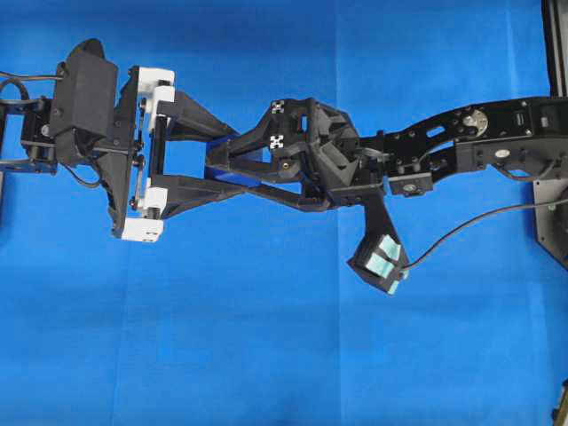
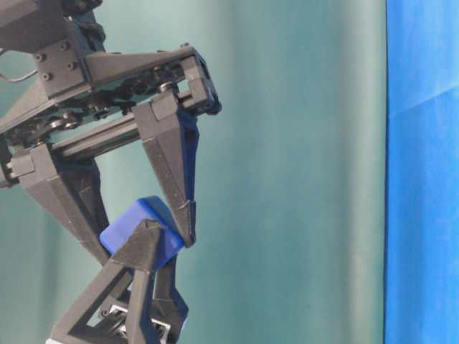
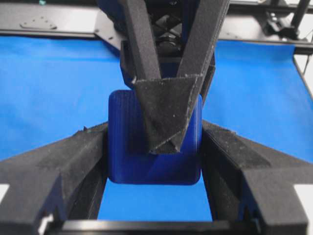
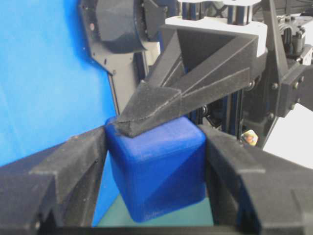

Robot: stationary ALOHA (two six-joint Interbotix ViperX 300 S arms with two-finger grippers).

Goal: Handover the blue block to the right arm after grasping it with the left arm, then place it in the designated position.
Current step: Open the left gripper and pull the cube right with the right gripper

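Blue block (image 3: 154, 147) is gripped by both my left hand (image 3: 154, 161) and right hand (image 4: 156, 166) mid-handover above the worktop; next I release the left.

blue cloth (image 1: 266, 355) lies bare around the interlocked arms (image 1: 266, 160).

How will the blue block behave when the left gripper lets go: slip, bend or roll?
The blue block looks rigid: no dent under the fingers. Its flat faces probably resist rolling. The surface looks finely ribbed rather than glossy, so the right gripper likely holds it without slipping.
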